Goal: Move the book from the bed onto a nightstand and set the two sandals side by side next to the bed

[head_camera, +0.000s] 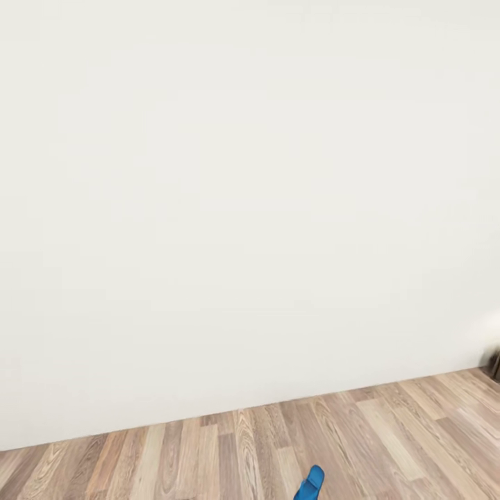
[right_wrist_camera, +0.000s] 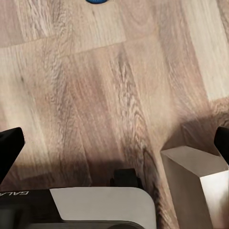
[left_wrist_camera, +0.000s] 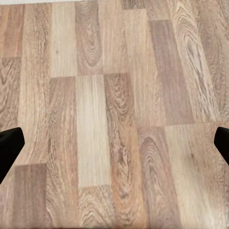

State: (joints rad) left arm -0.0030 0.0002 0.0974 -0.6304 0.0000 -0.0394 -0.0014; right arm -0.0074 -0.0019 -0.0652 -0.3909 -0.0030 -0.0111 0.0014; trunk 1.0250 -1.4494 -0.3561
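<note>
We face a blank white wall (head_camera: 250, 194) with a strip of wood floor (head_camera: 389, 430) below it. One blue sandal (head_camera: 310, 484) pokes in at the bottom edge of the head view, lying on the planks, only its tip showing.

Left claw (left_wrist_camera: 114, 143): both dark fingers (left_wrist_camera: 9, 148) sit at the far sides of its view, spread wide, nothing between them, just bare floor (left_wrist_camera: 114, 95) ahead. Nothing stands in its way.

Right claw (right_wrist_camera: 114, 143): fingers (right_wrist_camera: 9, 150) likewise wide apart and holding nothing. Ahead of it, well apart, a sliver of the blue sandal (right_wrist_camera: 97, 1) shows at the view's far edge, with open planks (right_wrist_camera: 95, 71) between claw and sandal. Closer in, beneath the claw, we see the robot's own pale base (right_wrist_camera: 100, 207) with dark trim, and beside it a grey boxy part (right_wrist_camera: 198, 183) casting a shadow on the floor.

At the right edge of the head view a small dark thing (head_camera: 494, 364) meets the floor; too little shows to tell what it is.
</note>
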